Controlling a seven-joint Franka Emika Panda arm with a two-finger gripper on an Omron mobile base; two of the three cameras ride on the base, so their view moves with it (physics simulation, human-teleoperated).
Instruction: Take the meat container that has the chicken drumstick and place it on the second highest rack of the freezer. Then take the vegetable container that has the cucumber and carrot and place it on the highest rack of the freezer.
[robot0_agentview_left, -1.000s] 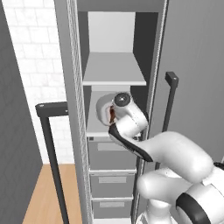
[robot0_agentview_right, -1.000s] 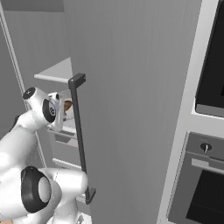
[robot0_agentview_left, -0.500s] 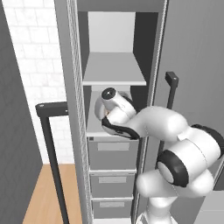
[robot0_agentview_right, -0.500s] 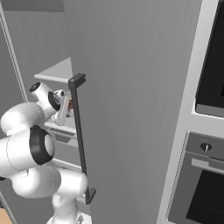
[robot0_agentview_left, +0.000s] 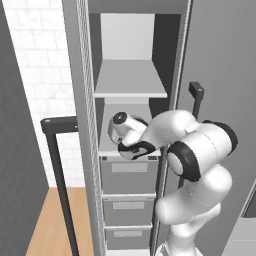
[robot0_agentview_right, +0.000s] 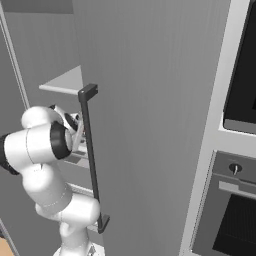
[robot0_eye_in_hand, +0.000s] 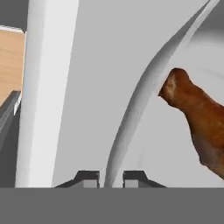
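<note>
In the hand view, the white rim of the meat container (robot0_eye_in_hand: 144, 87) runs up from between my two fingertips. The gripper (robot0_eye_in_hand: 110, 177) is shut on that rim. The brown chicken drumstick (robot0_eye_in_hand: 197, 118) lies inside the container at the right. In the left base view my hand (robot0_agentview_left: 122, 131) sits over the lower of two open freezer shelves (robot0_agentview_left: 107, 145), and the arm covers the container. Above it is the upper shelf (robot0_agentview_left: 130, 80), bare. In the right base view the hand (robot0_agentview_right: 74, 125) is partly behind the door handle. The vegetable container is out of view.
The freezer door (robot0_agentview_right: 150, 100) stands open at the left; the door at the right is shut, its dark handle (robot0_agentview_left: 196, 95) close to my elbow. Three grey drawers (robot0_agentview_left: 127, 175) fill the freezer below the shelves. Another dark handle (robot0_agentview_left: 55, 150) stands at the left. An oven (robot0_agentview_right: 235, 200) is at the far right.
The hand has moved left along the lower shelf and the elbow has risen higher. The container and drumstick, visible in the left base view before, are now covered by the arm.
</note>
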